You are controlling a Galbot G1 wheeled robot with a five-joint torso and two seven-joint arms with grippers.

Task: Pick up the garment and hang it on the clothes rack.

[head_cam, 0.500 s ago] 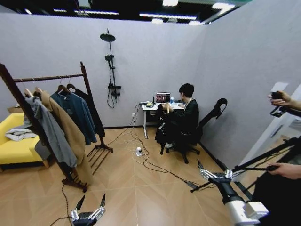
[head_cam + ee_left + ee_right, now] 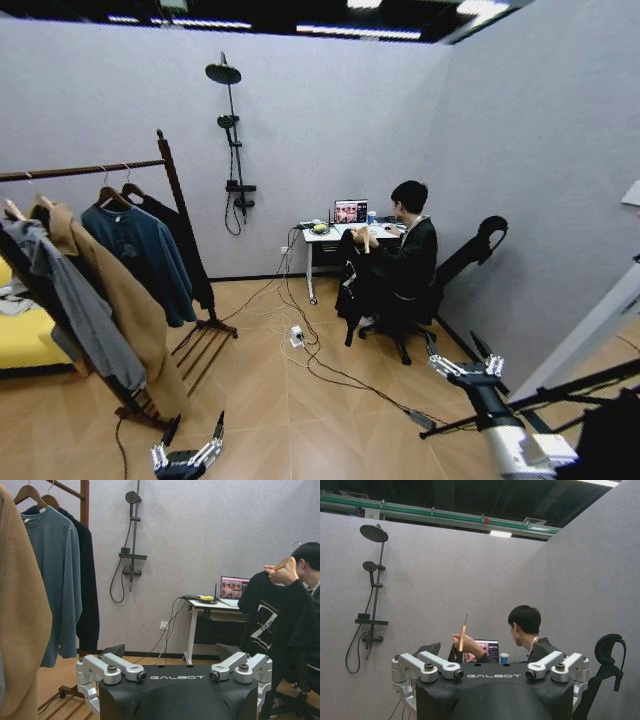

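Hand point(image 2: 278, 573) grips wooden hanger point(image 2: 289, 565) bearing limp black garment point(image 2: 264, 615) with pale marks.

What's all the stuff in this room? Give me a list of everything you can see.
garment: one, black with pale marks, on a wooden hanger held up by the seated person's hand at the desk.
clothes rack: one, dark red-brown wood, at the left of the room.
blue shirt: one, hanging on the rack.
tan coat: one, long, hanging on the rack.
grey garment: one, on the rack's near end.
black garment: one, on the rack's far end.
shower fixture: one, dark, on the back wall.
desk: one, white, with a laptop.
cables: dark, across the floor.
left gripper: open, low, near the rack.
right gripper: open, raised toward the person.
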